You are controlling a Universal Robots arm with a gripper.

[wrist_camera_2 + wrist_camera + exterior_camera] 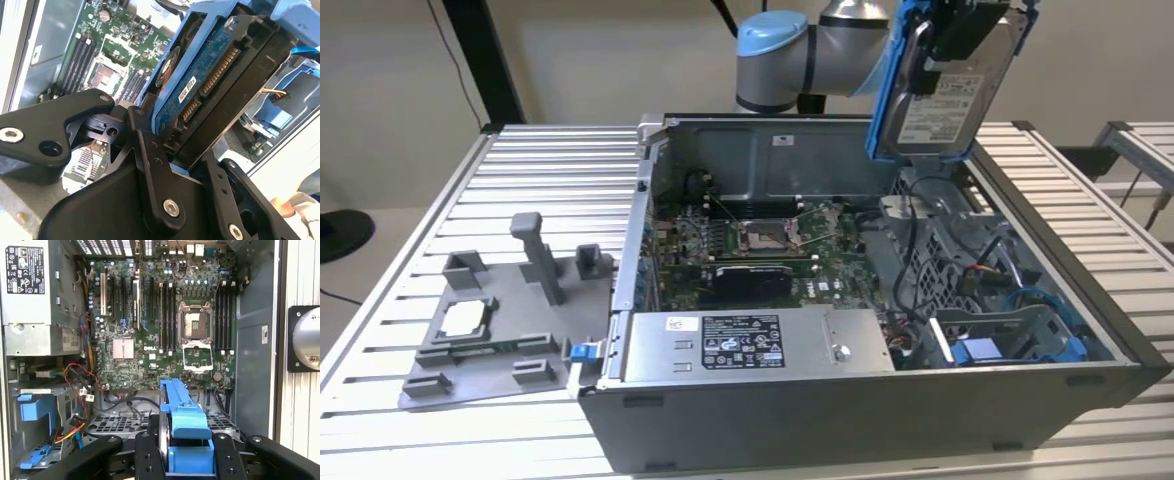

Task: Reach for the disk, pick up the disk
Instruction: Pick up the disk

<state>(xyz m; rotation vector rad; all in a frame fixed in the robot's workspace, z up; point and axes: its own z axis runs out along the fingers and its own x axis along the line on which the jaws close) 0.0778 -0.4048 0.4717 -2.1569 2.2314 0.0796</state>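
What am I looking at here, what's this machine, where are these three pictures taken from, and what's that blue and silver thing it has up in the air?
It is a robot arm working over an opened computer case on a slatted metal table. One picture comes from a camera off the arm; the two others ride near its wrist, looking down past the gripper. The gripper is shut on the disk, a silver hard drive in a blue frame, lifted above the case. Beside the case lies a grey holder tray.
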